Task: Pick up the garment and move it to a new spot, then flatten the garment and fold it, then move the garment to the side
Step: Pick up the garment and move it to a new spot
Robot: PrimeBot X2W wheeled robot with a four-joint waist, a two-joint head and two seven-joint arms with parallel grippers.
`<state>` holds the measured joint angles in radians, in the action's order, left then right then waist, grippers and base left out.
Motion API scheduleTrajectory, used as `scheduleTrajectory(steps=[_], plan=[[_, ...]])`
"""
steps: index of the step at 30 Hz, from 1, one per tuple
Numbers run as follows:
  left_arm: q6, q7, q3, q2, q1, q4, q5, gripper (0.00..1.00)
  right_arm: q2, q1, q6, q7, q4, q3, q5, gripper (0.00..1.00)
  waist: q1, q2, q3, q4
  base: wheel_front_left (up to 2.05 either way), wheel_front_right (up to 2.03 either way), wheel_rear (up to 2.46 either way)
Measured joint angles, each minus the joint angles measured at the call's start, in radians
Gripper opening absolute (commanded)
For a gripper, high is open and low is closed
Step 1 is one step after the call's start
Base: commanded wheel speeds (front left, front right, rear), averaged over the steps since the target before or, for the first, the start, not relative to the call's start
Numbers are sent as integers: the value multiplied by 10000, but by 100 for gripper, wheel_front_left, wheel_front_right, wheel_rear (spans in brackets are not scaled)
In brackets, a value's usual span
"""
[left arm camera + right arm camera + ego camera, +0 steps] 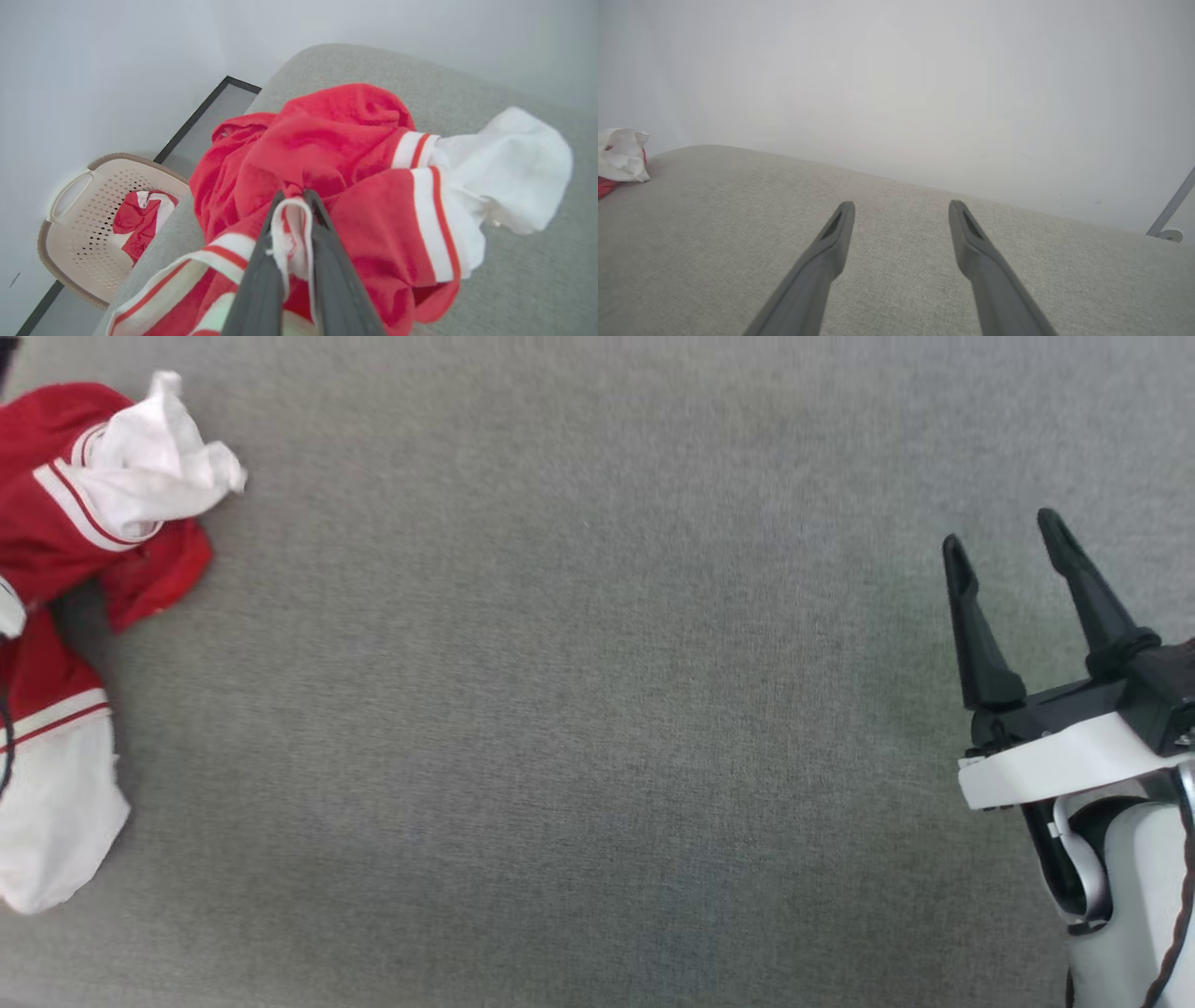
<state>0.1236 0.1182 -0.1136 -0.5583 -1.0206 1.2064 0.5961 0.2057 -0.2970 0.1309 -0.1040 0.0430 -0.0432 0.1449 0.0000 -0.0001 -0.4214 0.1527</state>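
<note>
1. The left gripper is the arm on the garment. In its wrist view the two fingers are pinched together on a fold of white-and-red striped trim, and the heap spreads from the tips toward 12 and 2 o'clock.
2. In the head view the garment lies at the 9 o'clock edge of the grey surface. Its long axis runs roughly 12 to 6 o'clock.
3. The right gripper sits at about 4 o'clock in that view, fingers spread and holding nothing. The garment lies toward its 9 o'clock, well apart, so the carry looks like the left arm's job.
4. The bare surface from the heap toward 3 o'clock is likely the new spot.
5. The garment is bright red and crumpled. One bunched white sleeve end lies at its 12 o'clock end, another at 6 o'clock, both edged with thin stripes.
</note>
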Motion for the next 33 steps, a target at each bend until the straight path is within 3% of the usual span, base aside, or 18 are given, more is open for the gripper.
scheduleTrajectory(steps=[6,16,24,33], plan=[[40,-784,-640,-276,-319,-685,-215,0,-205,173,0,-387,-523,-42,155,100,0,1,966,198,0,0,0],[42,-972,-1626,-993,-638,-2334,-238,0,-462,453,0,-828,-1058,31,320,100,0,0,2201,458,0,0,0],[42,-267,-2102,-1473,-616,-4090,109,0,-612,583,0,-1078,-1185,194,401,100,0,1,2825,461,0,0,0],[-132,1078,-2261,-1847,-36,-7024,343,0,-780,794,0,-1254,-1162,780,380,100,0,0,3100,-86,0,0,0]])
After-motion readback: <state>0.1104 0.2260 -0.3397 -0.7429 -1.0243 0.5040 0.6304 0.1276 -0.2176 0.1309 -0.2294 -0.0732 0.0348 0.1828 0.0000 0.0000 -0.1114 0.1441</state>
